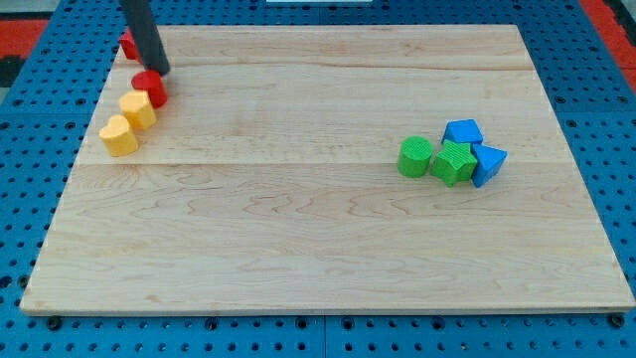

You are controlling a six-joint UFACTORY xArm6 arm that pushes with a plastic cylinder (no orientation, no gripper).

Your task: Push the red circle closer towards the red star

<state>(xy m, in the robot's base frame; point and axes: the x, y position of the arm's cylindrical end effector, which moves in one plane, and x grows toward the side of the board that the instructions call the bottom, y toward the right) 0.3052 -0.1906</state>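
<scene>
**Red circle is right under the rod, star's hiding behind it**

So the red circle [150, 88] sits up in the view's top-left corner of the wooden surface [318, 249], and my tip [159, 72] is basically touching it, just above and a hair to the view's right of it. The red star [128, 44] is further up and a bit left, right at the surface's edge, and mostly hidden behind the rod, so I can only see a sliver of red and can't really confirm the shape.

That's the catch: the star lies up-left of the circle, and my tip is on that same upper side. Pushing from here would, I reckon, send the circle down toward the yellow blocks instead. I'd guess the tip needs to get round to the circle's lower-right side first.

No hand on this rig, just the bare rod, so nothing to open, close or hold.

Around it: a yellow block [138, 107] touches the circle's lower-left, another yellow block [118, 136] just beyond. Well apart on the view's right: green circle [415, 157], green star [454, 162], blue block [463, 132], blue triangle [488, 163], all clustered.
</scene>
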